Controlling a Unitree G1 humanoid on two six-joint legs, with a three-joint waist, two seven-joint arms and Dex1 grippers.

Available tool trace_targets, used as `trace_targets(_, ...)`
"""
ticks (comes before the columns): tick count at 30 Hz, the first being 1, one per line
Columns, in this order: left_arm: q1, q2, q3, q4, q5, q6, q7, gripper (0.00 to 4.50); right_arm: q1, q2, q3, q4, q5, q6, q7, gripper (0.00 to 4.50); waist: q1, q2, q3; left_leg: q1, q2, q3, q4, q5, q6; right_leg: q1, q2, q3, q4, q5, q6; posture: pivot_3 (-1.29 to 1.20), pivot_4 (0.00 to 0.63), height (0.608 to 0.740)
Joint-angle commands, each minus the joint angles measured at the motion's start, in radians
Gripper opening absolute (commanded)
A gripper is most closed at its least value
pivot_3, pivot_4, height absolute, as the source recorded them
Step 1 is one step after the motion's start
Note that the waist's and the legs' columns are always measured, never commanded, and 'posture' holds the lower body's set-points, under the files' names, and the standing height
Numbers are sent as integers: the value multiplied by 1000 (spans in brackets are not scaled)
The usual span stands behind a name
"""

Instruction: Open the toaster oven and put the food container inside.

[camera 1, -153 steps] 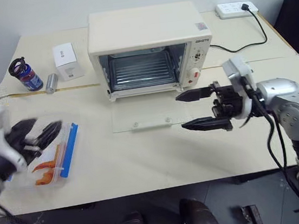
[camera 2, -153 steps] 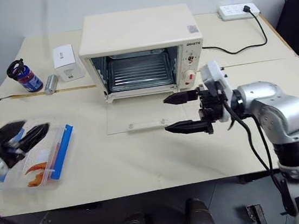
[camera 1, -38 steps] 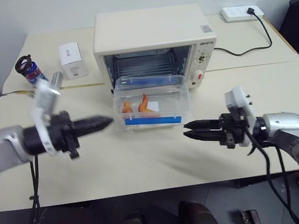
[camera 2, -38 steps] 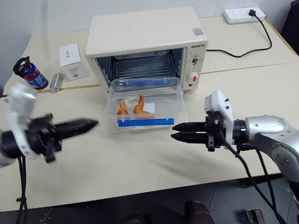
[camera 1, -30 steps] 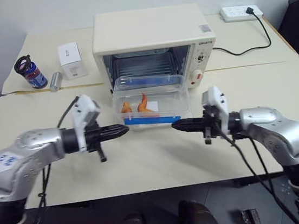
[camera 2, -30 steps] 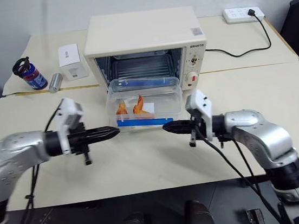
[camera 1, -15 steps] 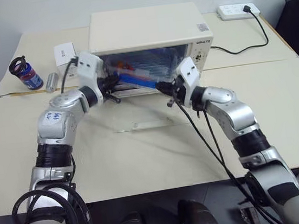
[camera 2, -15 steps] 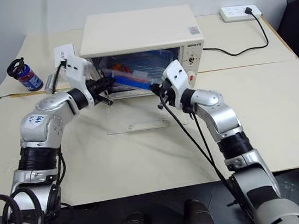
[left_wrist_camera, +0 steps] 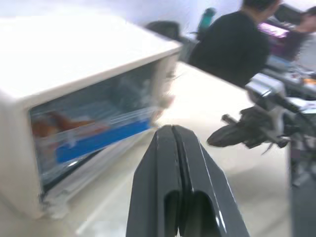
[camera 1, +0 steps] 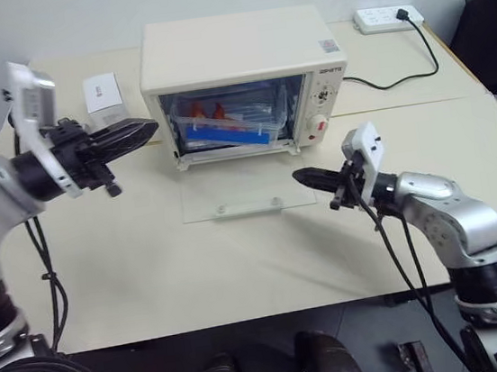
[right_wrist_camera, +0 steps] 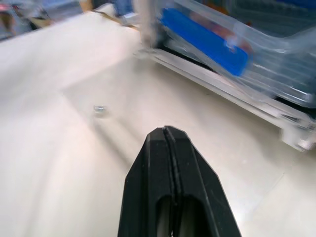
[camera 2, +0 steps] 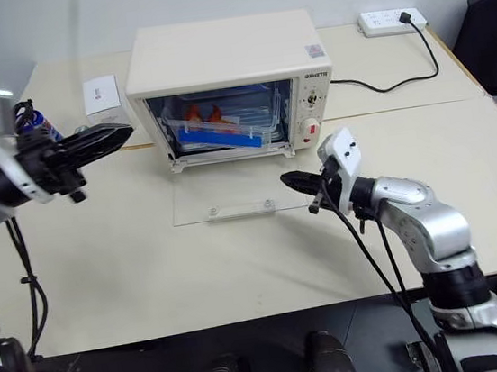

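Both arms have withdrawn from the toaster oven point(camera 1: 245, 82); food container point(camera 1: 228, 127) now sits inside, tilted on the rack. Left gripper point(camera 1: 138, 131) and right gripper point(camera 1: 306, 178) are pinched closed, empty. Door point(camera 1: 247, 193) lies flat; close it gently, clearing the protruding container edge.

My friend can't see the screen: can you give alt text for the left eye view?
A clear plastic food container with a blue strip sits inside the cream-white toaster oven, door open flat. The shut left gripper and right gripper flank it.
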State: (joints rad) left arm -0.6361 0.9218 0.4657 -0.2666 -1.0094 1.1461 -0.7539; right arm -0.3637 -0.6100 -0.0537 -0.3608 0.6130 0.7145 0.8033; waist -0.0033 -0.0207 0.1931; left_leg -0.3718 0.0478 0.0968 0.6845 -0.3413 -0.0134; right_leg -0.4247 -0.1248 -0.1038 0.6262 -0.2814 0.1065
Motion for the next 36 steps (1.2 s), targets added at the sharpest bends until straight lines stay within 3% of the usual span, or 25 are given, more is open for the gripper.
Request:
trace_targets(1, 79, 119, 99, -40, -70, 37, -113, 873, 120, -73, -65, -124, 77, 79, 19, 0, 2, 0, 0, 0, 0, 0, 0, 0, 0, 0, 0, 0, 0, 0, 0, 0, 150, 740)
trace_targets(5, 156, 201, 128, -57, -84, 26, -181, 2127, 198, -60, -26, -122, 3, 58, -63, 0, 2, 0, 0, 0, 0, 1, 0, 0, 0, 0, 0, 0, -1, 0, -1, 0, 150, 740)
trace_targets(13, 184, 247, 129, -59, -77, -5, -211, 4400, 136, 128, 37, 67, -141, -42, -238, 0, -1, 0, 0, -1, 0, 2, -1, 0, -1, -3, 1, 1, 1, -1, -2, 0, 150, 740)
trace_targets(17, 209, 263, 128, -68, -45, -40, -219, 4458, 65, 208, 57, 203, -201, -130, -271, 0, -3, 0, 0, -1, 0, 2, -2, 0, -1, -3, 1, 2, 1, -1, -2, 0, 150, 740)
trace_targets(21, 213, 269, 127, -59, -39, -59, -217, 4458, -8, 224, 16, 218, -167, -144, -232, 0, -3, 0, 0, -1, 0, 2, -2, 0, -1, -4, 1, 2, 1, -1, -2, 0, 150, 740)
trace_targets(26, 220, 264, 127, -40, -14, -91, -210, 4458, -169, 147, -142, 136, 35, -24, -176, 0, -1, 1, 1, -2, 0, 2, -2, 0, -1, -4, 1, 2, 0, -1, -2, 0, 150, 740)
trace_targets(30, 220, 250, 121, -36, -6, -111, -199, 4458, -285, 65, -198, 163, 84, 35, -170, 0, -1, 1, 1, -2, 0, 1, -2, 0, -1, -4, 1, 1, 1, -1, -2, 0, 150, 740)
trace_targets(36, 214, 253, 125, -15, -2, -121, -198, 4458, -284, -101, -218, 174, 123, 90, -27, 0, 1, 1, 1, -3, 0, 2, -2, 0, 0, -4, 1, 1, 0, -1, -2, 0, 150, 740)
